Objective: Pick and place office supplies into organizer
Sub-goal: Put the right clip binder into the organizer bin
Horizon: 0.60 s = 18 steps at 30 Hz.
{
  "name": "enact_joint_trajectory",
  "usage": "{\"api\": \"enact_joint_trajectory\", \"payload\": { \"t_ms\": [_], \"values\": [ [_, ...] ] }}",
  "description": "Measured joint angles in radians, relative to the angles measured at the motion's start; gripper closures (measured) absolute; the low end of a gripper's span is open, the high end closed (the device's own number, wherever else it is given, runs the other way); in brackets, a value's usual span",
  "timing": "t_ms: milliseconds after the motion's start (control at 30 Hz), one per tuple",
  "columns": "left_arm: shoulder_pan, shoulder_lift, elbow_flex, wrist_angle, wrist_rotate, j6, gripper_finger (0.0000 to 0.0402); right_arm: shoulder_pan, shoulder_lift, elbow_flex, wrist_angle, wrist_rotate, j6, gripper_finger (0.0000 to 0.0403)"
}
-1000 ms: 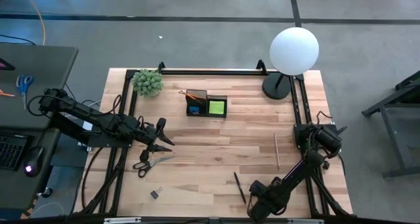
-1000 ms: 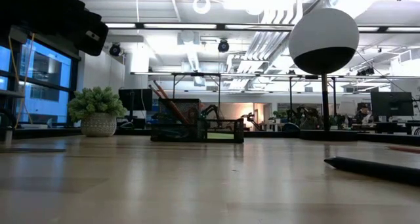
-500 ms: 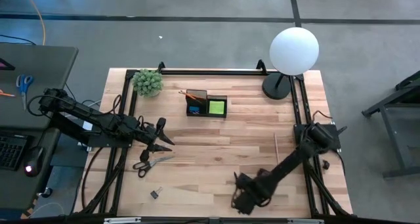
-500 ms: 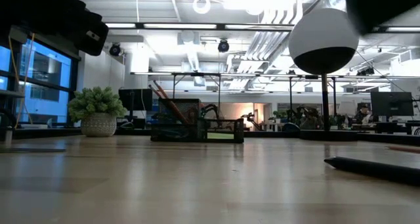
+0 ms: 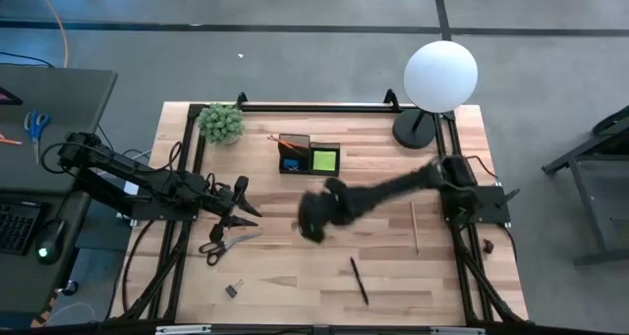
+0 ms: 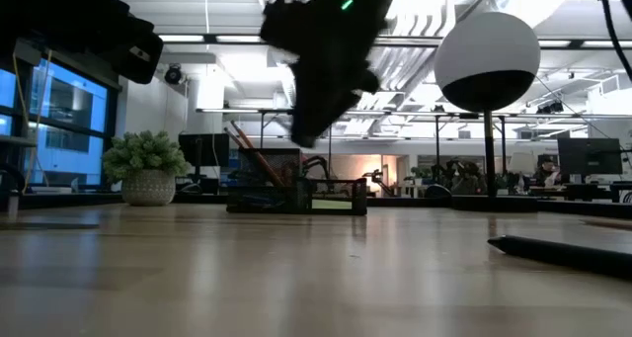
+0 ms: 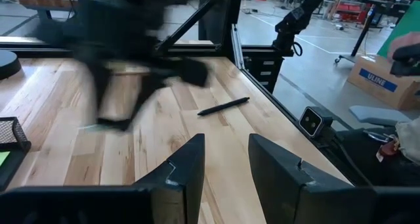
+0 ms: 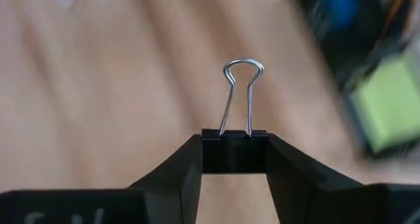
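Past my left claw, off beyond the tabletop, I can read just one word: "ULINE", printed in blue on the side of a brown cardboard box (image 7: 375, 79) standing on the floor. Nothing else around me carries legible writing.

Black binder clip (image 8: 234, 152) — silver wire handles

Both arms are matte black, jointed in thick segments, with black cables trailing at their bases (a small green light (image 6: 347, 3) glows on one)
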Motion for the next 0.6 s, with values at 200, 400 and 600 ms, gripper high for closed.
{"api": "enact_joint_trajectory", "payload": {
  "t_ms": [200,400,600],
  "values": [
    [0.000,0.000,0.000,0.011,0.000,0.000,0.0296,-0.181,0.001,0.000,0.196,-0.019,-0.245,0.0258],
    [0.000,0.000,0.000,0.013,0.000,0.000,0.0296,-0.279,0.001,0.000,0.319,-0.051,-0.370,0.0273],
    [0.000,0.000,0.000,0.013,0.000,0.012,0.0296,-0.302,0.001,0.000,0.353,-0.056,-0.405,0.0249]
  ]
}}
